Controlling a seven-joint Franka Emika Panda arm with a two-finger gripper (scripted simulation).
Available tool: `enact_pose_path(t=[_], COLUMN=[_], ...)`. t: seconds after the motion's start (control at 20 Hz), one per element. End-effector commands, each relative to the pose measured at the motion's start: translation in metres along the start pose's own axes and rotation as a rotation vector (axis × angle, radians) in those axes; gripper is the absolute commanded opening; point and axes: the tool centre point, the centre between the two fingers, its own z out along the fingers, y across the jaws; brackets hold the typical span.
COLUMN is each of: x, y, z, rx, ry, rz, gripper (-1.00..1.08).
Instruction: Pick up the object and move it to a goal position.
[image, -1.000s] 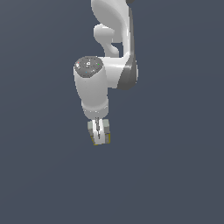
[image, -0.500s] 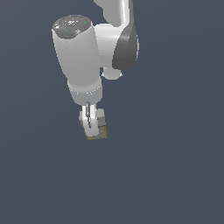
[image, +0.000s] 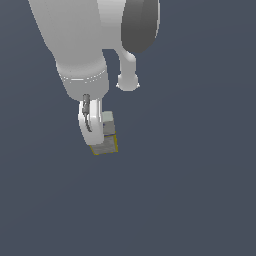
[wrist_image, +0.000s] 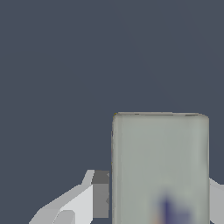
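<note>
Hanging left of centre in the exterior view, my claw (image: 97, 135) is closed on the small box (image: 106, 136), whose yellow-edged lower end sticks out below my fingers against plain dark grey. In the wrist view, the box (wrist_image: 160, 168) fills the lower right, pale with a bluish mark, one finger (wrist_image: 100, 194) pressed against its side.

We see open dark grey space on all sides of the gripper (image: 96, 131) and the box (image: 107, 137) it clasps (nothing else shows in either view). Only the arm's own white links (image: 82, 45) crowd the room above it.
</note>
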Motion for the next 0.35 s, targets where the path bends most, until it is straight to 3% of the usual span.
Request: enact_pose_path(t=[0.0,0.3], x=[0.0017,0.0032], y=[-0.0013,-0.0027], z=[-0.0087,-0.016], rx=[-0.001,-0.001], ry=[0.0,-0.001], rz=[0.0,-0.001], gripper=[-1.0,-1.0])
